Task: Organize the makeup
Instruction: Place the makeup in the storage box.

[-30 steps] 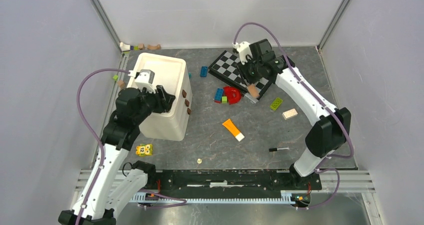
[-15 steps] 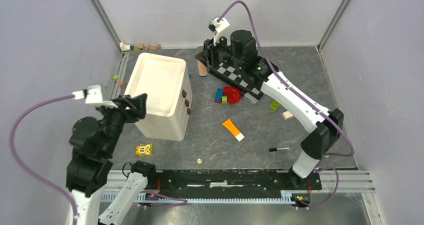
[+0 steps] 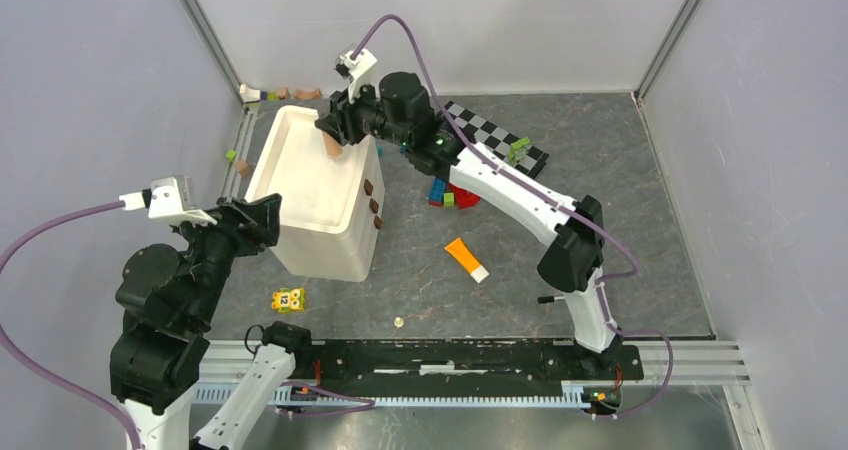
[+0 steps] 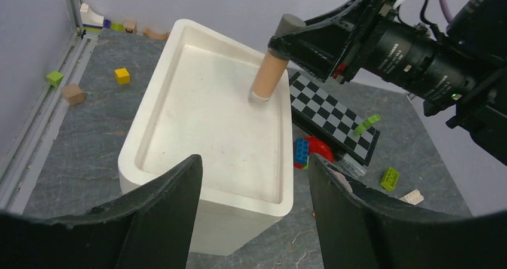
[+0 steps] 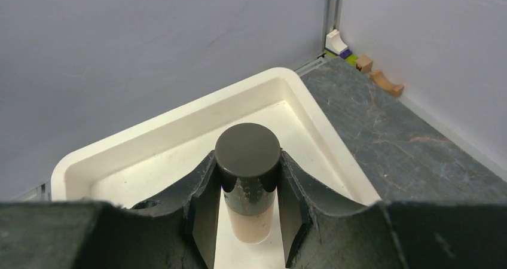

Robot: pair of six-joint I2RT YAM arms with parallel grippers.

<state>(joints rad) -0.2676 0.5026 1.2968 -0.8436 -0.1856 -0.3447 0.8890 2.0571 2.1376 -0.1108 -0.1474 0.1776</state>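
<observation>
Here the right end effector (image 5: 247,161) clamps the peach-filled tube (image 4: 267,75) over the white bin (image 4: 203,119), left end effector (image 4: 252,160) apart.

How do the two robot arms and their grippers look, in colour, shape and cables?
The left arm and the right arm have white links and black joints. The left gripper and the right gripper have broad black fingers. A purple cable loops to a small white camera block on each wrist.
</observation>
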